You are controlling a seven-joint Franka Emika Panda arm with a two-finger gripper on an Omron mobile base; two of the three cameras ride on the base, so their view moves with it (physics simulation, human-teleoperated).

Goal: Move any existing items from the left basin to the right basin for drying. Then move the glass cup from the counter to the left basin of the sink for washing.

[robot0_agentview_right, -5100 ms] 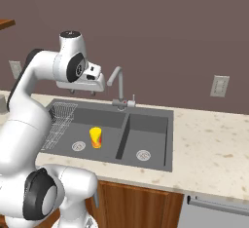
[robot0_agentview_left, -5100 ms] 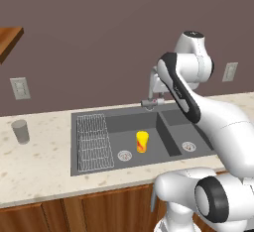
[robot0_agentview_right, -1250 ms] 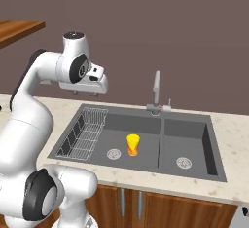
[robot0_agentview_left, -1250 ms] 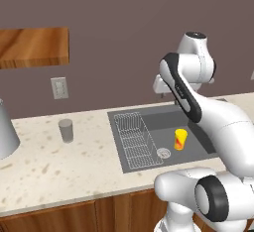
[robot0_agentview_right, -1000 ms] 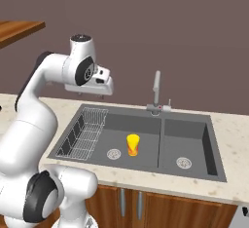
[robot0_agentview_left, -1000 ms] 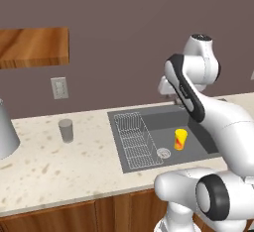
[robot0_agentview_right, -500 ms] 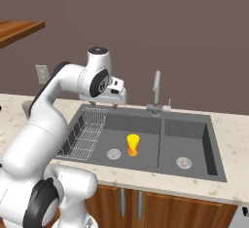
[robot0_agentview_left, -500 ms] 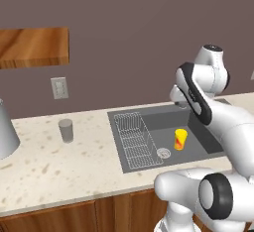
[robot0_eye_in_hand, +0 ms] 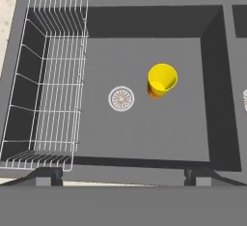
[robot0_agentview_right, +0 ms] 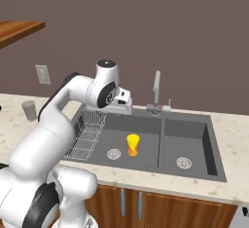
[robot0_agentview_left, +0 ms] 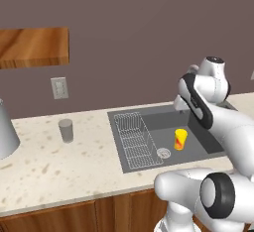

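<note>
The arm reaches out over the sink (robot0_agentview_right: pixel 216 171), with the jaws above the left basin (robot0_eye_in_hand: pixel 144 138), looking down into it. The jaws stand wide apart and hold nothing; their two dark finger tips (robot0_eye_in_hand: pixel 48 176) sit at either side of the bottom of the hand view, well clear of everything below.

A small yellow cup (robot0_eye_in_hand: pixel 161 80) with a red-orange band stands upright on the floor of the left basin, just beside the round drain (robot0_eye_in_hand: pixel 121 98) and apart from it. From the right base view the same cup (robot0_agentview_right: pixel 133 144) stands near the divider between the two basins, with the drain on its other side. From the left base view the yellow cup (robot0_agentview_left: pixel 180 139) stands close to the drain, past the end of the rack.

A wire rack (robot0_eye_in_hand: pixel 50 80) fills the side of the left basin farthest from the divider. The right basin (robot0_agentview_right: pixel 187 146) lies beyond the divider and has its own round drain (robot0_agentview_right: pixel 183 162). The faucet (robot0_agentview_right: pixel 156 94) rises behind the sink, about at the divider.

The glass cup (robot0_agentview_left: pixel 66 130) stands upright on the speckled surface (robot0_agentview_left: pixel 54 166), well apart from the sink, below a wall outlet (robot0_agentview_left: pixel 59 87). A large grey cone-shaped object (robot0_agentview_left: pixel 6 132) stands farther along the surface, at the edge of the left base view. A wooden shelf (robot0_agentview_left: pixel 33 54) hangs on the wall above.
</note>
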